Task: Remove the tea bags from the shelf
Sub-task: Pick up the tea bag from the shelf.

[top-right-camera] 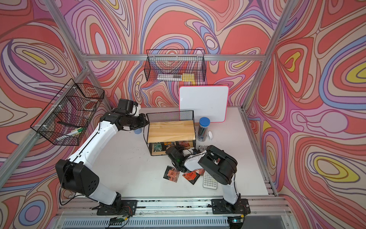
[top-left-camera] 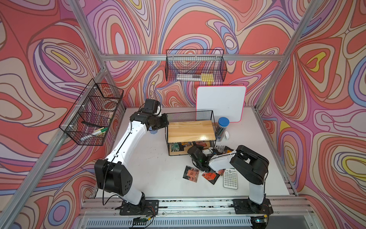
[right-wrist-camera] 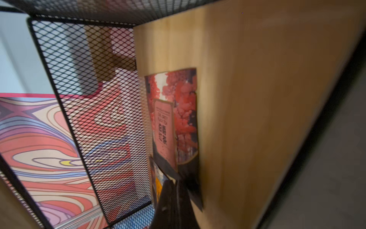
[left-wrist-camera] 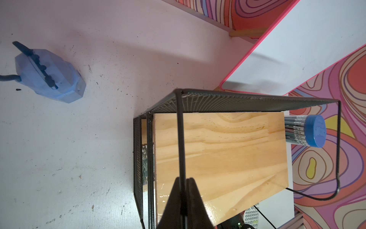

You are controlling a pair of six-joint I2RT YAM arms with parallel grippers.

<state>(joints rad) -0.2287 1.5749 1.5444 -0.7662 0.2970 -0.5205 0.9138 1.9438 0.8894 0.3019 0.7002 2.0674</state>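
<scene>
A black wire basket hangs on the left wall. To its right, the left arm reaches the far left top corner of the shelf. There the left tool is clamped tight on the thin black wire of the frame. (A pale blue faceted object sits on the counter just left of the shelf.)

Both top views show tea bags on the lower tier: a green one toward its left end and red-labelled ones further right. The right tool is inside that tier from the near side, with its jaws closed. Its tips sit at the near corner of a black sachet with a red label. That sachet lies flat on the lower board, close to the mesh back panel. The wrist view is blurred, so it cannot be told whether the corner is actually pinched.

Nearer than the shelf, two black-and-red tea bags lie on the counter by the right arm. A white calculator lies just right of them. More sachets lie beside the shelf's near right corner, partly behind the arm.

A clear jar with a blue lid stands just right of the shelf. A whiteboard leans against the far wall behind it.
</scene>
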